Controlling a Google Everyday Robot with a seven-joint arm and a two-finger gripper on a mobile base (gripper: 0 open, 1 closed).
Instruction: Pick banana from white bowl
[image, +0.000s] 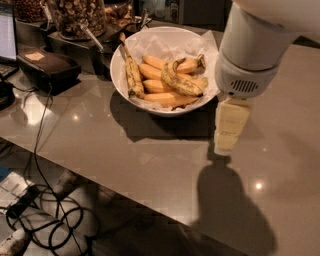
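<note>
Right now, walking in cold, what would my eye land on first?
The bulky white robot arm fills the upper right, and its cream gripper hangs over the grey table beside the right edge of the white bowl. Inside the paper-lined bowl, a curved, brown-speckled banana lies on top of the smoother orange-yellow bananas.

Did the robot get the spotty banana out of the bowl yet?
Not yet. Done: nothing you can see so far; the spotted banana lies on top of the other bananas inside the white bowl. In hand: the gripper hangs over the counter just right of the bowl, without the banana. Left: move over the bowl, grab the banana, and lift it out.
</note>
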